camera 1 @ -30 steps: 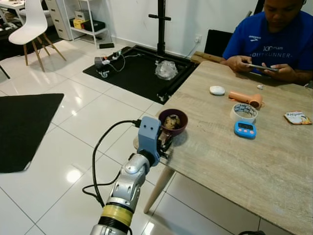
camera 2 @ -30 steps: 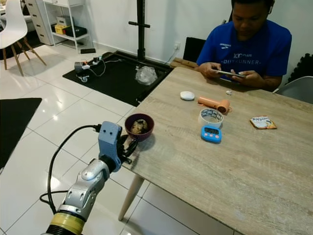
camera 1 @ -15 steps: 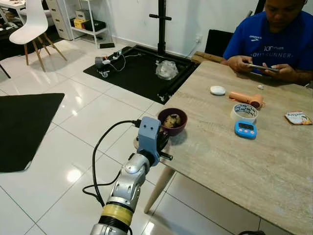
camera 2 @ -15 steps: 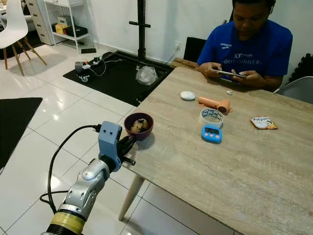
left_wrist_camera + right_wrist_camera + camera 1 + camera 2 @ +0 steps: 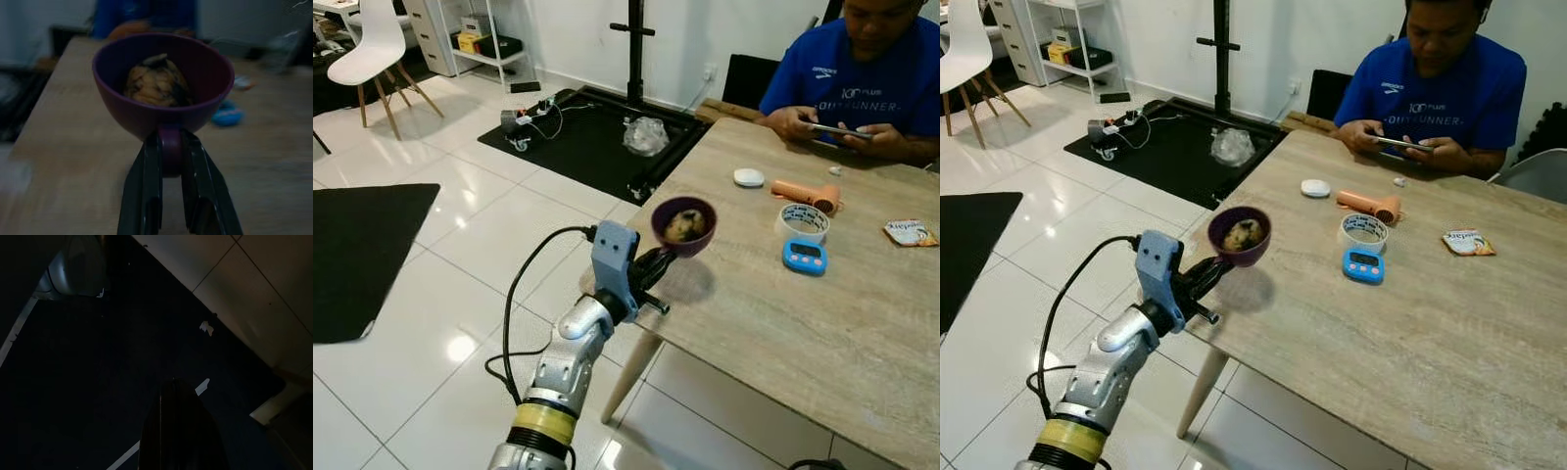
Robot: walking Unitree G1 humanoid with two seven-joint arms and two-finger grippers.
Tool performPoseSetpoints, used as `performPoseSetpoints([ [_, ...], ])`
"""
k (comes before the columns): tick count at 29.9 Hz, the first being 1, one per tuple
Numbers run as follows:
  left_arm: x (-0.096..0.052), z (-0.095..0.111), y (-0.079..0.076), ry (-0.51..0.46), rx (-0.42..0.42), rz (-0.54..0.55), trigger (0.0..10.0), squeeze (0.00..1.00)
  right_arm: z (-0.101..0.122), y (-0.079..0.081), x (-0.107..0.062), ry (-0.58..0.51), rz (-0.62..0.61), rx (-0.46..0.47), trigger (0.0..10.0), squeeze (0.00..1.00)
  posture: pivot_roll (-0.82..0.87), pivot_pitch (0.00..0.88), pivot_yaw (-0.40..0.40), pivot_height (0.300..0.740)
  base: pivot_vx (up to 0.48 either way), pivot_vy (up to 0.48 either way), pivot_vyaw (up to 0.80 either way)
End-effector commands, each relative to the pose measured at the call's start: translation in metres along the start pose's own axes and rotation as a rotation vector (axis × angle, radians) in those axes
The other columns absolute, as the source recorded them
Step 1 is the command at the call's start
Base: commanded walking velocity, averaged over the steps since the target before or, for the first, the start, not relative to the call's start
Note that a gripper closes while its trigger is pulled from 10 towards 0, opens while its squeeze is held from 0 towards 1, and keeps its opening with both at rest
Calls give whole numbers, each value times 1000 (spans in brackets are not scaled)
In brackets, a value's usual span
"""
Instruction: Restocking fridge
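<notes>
Left gripper [image 5: 168, 147] clamps purple bowl's [image 5: 683, 225] handle, holding the bowl of food above the worktop [image 5: 822, 323] edge, frame centre. Right gripper state: cannot tell.

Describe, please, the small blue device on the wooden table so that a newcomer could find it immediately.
Start at the long light wooden table where a person sits. In front of that person, past the peach handheld fan, a white tape roll lies flat; the small blue digital timer touches its near side. It alone is bright blue with a display.
</notes>
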State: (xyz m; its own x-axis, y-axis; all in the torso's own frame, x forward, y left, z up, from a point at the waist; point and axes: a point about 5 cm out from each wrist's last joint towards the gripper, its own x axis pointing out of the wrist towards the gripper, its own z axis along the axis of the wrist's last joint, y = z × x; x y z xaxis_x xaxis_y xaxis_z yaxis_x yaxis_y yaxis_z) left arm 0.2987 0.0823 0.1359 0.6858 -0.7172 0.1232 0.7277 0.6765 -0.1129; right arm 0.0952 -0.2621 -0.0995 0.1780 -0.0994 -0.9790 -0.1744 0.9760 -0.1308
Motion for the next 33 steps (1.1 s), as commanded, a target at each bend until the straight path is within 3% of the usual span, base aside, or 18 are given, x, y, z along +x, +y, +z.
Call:
performPoseSetpoints([
  [1,2,19,-4,-60,41,-95,10000,0,0,0,0,-4,0,2,10000,0,-8,0,-8,740,0,0,0],
  [8,-2,19,-8,-16,85,-194,10000,0,-1,-1,0,-4,-2,0,10000,0,-8,0,-8,740,0,0,0],
  [16,-10,-6,-18,107,103,-297,10000,0,-1,-1,0,-9,-21,-6,10000,0,-11,0,-7,740,0,0,0],
  [25,-12,-12,-20,139,95,-293,10000,0,0,-1,0,-15,-46,-3,10000,0,-18,0,0,740,0,0,0],
  [33,-16,-14,-29,143,66,-302,10000,0,0,2,1,-14,-60,-13,10000,0,-27,0,6,740,-300,0,0],
])
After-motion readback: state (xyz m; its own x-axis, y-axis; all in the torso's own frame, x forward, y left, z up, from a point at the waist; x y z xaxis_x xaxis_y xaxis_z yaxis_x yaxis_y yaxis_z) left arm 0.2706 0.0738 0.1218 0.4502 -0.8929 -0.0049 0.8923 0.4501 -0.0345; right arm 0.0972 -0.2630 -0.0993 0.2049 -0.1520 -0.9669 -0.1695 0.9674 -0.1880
